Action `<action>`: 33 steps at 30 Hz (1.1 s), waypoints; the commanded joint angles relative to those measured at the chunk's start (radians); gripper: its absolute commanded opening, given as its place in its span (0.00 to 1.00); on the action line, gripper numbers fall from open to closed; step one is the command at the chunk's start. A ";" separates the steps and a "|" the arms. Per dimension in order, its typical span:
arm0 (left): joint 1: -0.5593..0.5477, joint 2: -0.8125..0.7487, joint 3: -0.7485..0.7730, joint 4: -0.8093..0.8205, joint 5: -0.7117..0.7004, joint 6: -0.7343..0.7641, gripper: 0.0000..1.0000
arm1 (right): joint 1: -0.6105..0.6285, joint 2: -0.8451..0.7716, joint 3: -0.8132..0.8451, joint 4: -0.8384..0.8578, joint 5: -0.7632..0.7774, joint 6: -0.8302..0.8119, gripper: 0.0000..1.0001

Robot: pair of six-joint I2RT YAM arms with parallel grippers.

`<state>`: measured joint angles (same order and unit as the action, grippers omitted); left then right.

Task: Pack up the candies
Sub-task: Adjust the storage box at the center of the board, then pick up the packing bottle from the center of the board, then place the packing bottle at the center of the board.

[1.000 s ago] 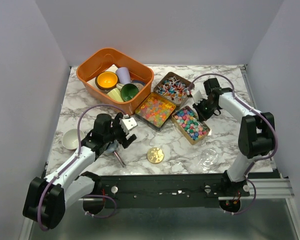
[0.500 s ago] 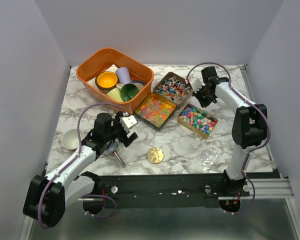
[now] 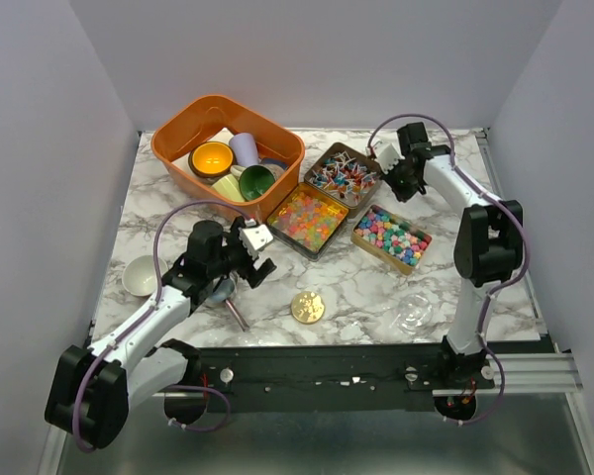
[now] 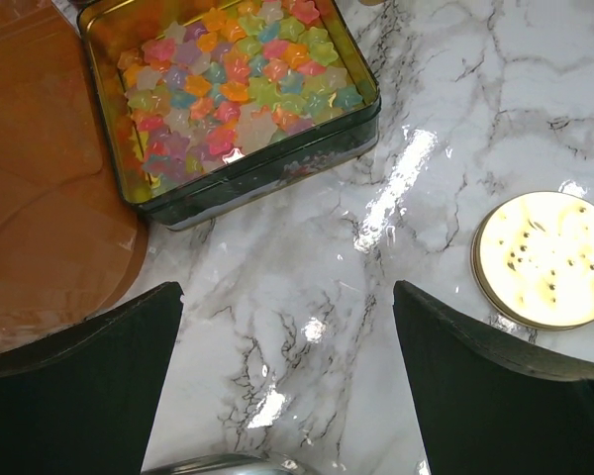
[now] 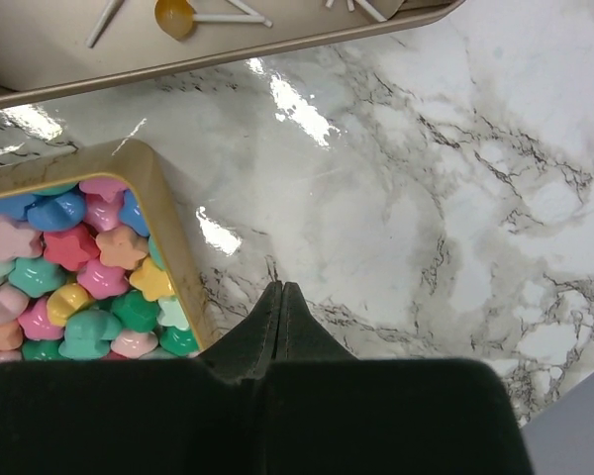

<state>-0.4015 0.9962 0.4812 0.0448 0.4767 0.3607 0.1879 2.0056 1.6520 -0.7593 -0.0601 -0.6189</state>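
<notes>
The candies lie in three open tins. Glossy orange-yellow-pink bits fill the middle tin (image 3: 309,218), also seen in the left wrist view (image 4: 233,89). Pastel candies fill the right tin (image 3: 391,238), also in the right wrist view (image 5: 69,272). Stick sweets fill the back tin (image 3: 342,173) (image 5: 208,30). My left gripper (image 3: 249,259) (image 4: 287,386) is open and empty over bare marble, short of the middle tin. My right gripper (image 3: 396,184) (image 5: 283,293) is shut and empty, between the back tin and the right tin's corner.
An orange basket (image 3: 176,134) (image 4: 40,198) of cups and bowls stands at the back left. A flat gold disc (image 3: 308,306) (image 4: 546,259) lies near the front. A white bowl (image 3: 139,275) sits left; a metal scoop (image 3: 230,300) lies under my left arm. A clear plastic piece (image 3: 411,315) lies front right.
The pastel tin has turned and shifted slightly right. My right gripper has moved off it toward the back, beside the back tin. My left gripper has barely moved.
</notes>
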 commanded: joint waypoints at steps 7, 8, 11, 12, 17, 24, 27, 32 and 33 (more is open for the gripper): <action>-0.053 -0.017 0.080 -0.152 -0.030 -0.020 0.99 | -0.002 -0.462 -0.227 0.022 -0.216 0.036 0.54; -0.059 -0.033 0.074 -0.151 -0.041 -0.022 0.99 | -0.001 -0.505 -0.251 0.002 -0.218 0.036 0.61; -0.074 -0.044 0.059 -0.126 -0.052 -0.009 0.99 | -0.019 -0.547 -0.334 -0.159 -0.277 -0.036 0.64; -0.077 -0.042 0.060 -0.112 -0.059 -0.008 0.99 | -0.028 -0.594 -0.375 -0.205 -0.311 -0.073 0.64; -0.077 -0.031 0.054 -0.077 -0.066 0.009 0.99 | -0.036 -0.816 -0.607 -0.304 -0.311 -0.375 0.66; -0.079 -0.013 0.028 -0.049 -0.064 -0.002 0.99 | -0.033 -0.924 -0.750 -0.390 -0.374 -0.674 0.64; -0.079 -0.022 0.028 -0.065 -0.081 0.000 0.99 | -0.025 -0.892 -0.776 -0.385 -0.379 -0.717 0.61; -0.077 -0.037 0.031 -0.102 -0.119 0.003 0.99 | -0.001 -0.826 -0.787 -0.353 -0.389 -0.763 0.59; -0.076 -0.037 0.027 -0.100 -0.125 0.000 0.99 | 0.005 -0.814 -0.788 -0.348 -0.388 -0.766 0.59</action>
<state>-0.4755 0.9779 0.5186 -0.0349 0.4015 0.3561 0.1646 1.1481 0.8757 -1.1049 -0.4068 -1.2995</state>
